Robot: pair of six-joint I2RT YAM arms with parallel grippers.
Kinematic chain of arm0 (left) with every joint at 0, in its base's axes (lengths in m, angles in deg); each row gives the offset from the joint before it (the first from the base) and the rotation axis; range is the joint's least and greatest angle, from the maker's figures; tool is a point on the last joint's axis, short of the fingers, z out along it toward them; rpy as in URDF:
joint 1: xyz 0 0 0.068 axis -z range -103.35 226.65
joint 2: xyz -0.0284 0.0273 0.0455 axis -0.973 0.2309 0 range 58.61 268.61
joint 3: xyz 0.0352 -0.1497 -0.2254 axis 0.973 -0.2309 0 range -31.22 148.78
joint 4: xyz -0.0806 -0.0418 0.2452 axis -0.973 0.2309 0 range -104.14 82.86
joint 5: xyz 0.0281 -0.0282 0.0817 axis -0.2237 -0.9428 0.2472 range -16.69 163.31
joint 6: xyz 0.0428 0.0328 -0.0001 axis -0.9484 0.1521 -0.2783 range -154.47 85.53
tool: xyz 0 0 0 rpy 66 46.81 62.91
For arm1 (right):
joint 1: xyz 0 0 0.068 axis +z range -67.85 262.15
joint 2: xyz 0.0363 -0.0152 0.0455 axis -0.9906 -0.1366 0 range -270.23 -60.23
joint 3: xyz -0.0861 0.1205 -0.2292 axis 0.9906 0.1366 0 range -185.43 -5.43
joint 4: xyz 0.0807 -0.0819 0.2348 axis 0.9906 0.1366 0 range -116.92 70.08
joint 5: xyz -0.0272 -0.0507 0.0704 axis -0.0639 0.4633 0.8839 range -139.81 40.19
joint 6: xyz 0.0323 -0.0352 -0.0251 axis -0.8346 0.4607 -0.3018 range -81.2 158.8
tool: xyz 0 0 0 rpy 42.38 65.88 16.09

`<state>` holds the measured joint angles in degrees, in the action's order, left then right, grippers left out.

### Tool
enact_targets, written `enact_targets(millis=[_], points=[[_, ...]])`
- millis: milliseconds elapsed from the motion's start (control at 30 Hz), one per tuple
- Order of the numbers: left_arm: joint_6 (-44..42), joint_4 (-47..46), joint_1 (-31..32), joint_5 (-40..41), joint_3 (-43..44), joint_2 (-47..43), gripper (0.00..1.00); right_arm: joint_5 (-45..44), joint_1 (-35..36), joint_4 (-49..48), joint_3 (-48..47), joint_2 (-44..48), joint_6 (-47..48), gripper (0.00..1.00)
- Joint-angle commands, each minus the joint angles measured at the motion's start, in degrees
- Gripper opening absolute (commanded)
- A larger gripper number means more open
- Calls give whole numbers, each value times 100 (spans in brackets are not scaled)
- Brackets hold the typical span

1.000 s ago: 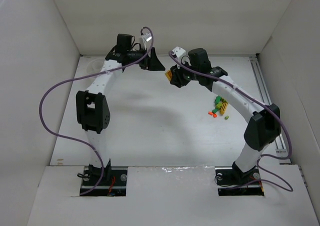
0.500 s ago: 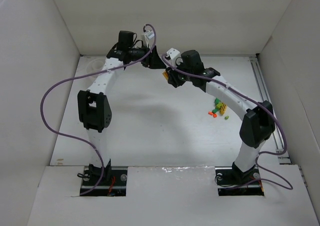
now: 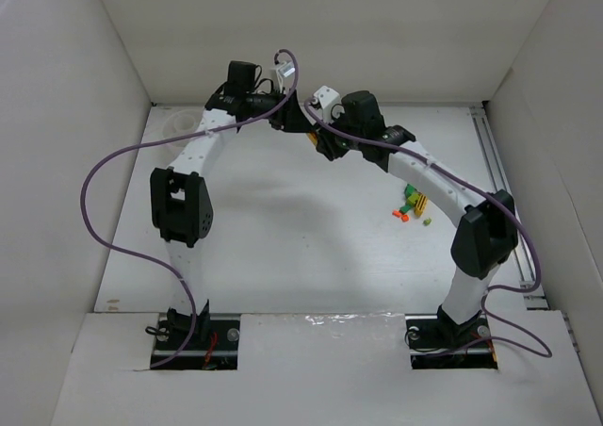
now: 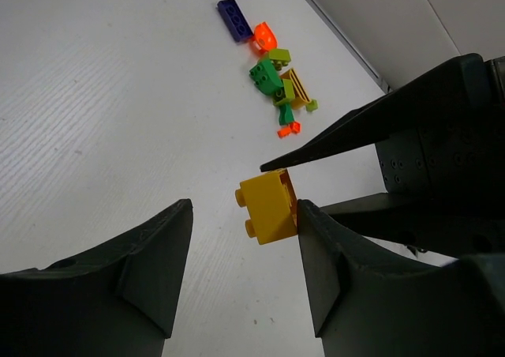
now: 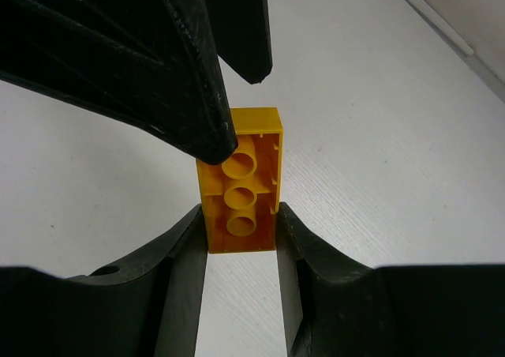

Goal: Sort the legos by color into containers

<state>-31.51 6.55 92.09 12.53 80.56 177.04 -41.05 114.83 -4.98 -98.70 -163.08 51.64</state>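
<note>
My right gripper is shut on a yellow brick, held in the air with its hollow underside facing the camera. My left gripper is open around that same brick: its right finger touches the brick and its left finger stands apart. Both grippers meet above the back middle of the table, left and right. The other legos lie in a small pile at the right: green, yellow, orange and a dark blue one. A round white bowl sits at the back left.
White walls close the table on the left, back and right. A metal rail runs along the right edge. Purple cables loop off both arms.
My left gripper has moved right to the yellow brick and its jaws have narrowed around it. My right gripper has carried the brick slightly left and back.
</note>
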Motion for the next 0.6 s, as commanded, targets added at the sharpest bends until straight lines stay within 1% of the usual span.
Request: enact_targets(millis=[0, 233, 433, 467, 567], points=[[-138, 23, 64, -172, 256, -22, 51, -67, 45, -444, -314, -60, 122, 10], [-191, 76, 64, -224, 370, 31, 50, -234, 45, -497, -367, -165, 245, 10], [-191, 76, 64, -277, 370, 31, 38, -172, 45, -497, -472, -218, 298, 10], [-191, 76, 64, -277, 370, 31, 36, -172, 45, -497, -472, -218, 298, 9], [-191, 76, 64, -277, 370, 31, 35, -172, 45, -497, -472, -218, 351, 9]])
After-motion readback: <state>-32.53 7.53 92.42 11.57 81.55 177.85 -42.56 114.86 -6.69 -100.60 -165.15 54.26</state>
